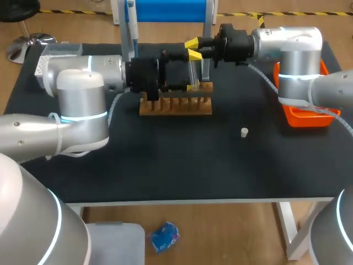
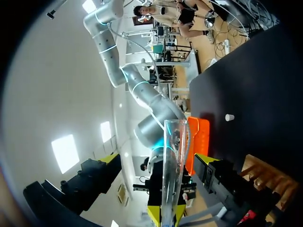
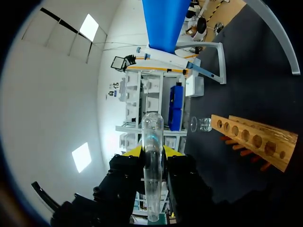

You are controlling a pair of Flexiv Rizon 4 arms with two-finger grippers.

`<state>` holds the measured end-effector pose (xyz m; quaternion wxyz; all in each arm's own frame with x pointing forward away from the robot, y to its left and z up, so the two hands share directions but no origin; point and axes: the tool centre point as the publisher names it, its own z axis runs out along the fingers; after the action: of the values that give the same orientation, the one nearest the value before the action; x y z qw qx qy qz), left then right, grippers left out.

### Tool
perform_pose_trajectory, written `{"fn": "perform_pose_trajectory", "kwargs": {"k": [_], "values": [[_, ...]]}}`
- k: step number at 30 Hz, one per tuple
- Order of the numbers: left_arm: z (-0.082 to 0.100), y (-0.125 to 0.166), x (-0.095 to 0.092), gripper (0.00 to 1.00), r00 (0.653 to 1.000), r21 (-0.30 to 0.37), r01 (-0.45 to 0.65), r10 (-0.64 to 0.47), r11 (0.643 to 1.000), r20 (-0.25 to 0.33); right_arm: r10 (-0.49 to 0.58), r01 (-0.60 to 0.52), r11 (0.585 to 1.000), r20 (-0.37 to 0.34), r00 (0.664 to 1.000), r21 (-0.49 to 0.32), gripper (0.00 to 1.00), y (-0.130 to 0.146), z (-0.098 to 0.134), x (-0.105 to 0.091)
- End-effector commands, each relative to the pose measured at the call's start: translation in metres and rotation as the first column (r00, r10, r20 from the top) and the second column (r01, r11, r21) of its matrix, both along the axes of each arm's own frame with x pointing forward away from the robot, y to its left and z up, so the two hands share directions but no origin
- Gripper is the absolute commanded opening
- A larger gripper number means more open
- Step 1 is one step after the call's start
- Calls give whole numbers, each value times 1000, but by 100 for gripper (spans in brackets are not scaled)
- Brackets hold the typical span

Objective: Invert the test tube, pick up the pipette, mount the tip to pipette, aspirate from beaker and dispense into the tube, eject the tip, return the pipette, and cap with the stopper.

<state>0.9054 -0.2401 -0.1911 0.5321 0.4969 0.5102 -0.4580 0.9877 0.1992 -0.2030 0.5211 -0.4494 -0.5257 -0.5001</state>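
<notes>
Table: black table top [image 1: 182, 165], wooden rack [image 1: 175, 104] in the middle, orange bin [image 1: 305, 117] at the right edge.
Tube: test tube [image 3: 152, 165] is out of the rack, held in the air just above its far side.
Right arm: right gripper [image 3: 152, 151] pinches the tube from both sides, round end pointing out past the tips.
Left arm: left gripper [image 2: 157, 158] has its fingers spread wide, one on each side of the tube, touching neither (looks like a handover setup, my guess).
Stopper: stopper [image 1: 244, 131] lies loose on the table right of the rack, well apart from both arms.
Beaker: beaker [image 3: 200, 124] stands near the rack's end.
Done: nothing complete, the inversion looks mid-way at best.
Left to do: all the liquid handling, then capping.
</notes>
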Motion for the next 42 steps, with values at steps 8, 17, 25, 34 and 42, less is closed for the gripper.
{"fn": "perform_pose_trajectory", "kwargs": {"k": [8, 17, 25, 34, 42], "values": [[-4, 4, 3, 0, 999, 17, 38, -38, 999, -1, 1, -1, 1000, 1, 1000, -3, 0, -1, 1, 0], [-6, 2, 2, 0, 997, 33, 71, -71, 997, -2, 1, -1, 1000, 1, 1000, -3, 0, -1, 1, 0], [-6, 1, 1, 0, 995, 41, 96, -96, 995, -1, 1, -1, 1000, 1, 1000, -3, 0, -1, 1, 0], [-7, 0, 1, 0, 995, 42, 100, -100, 994, -4, 1, -1, 1000, 1, 1000, -3, 100, -1, 1, 0], [-7, 0, 1, 0, 995, 42, 100, -100, 994, -4, 1, -1, 1000, 1, 1000, -3, 100, -1, 1, 0]]}}
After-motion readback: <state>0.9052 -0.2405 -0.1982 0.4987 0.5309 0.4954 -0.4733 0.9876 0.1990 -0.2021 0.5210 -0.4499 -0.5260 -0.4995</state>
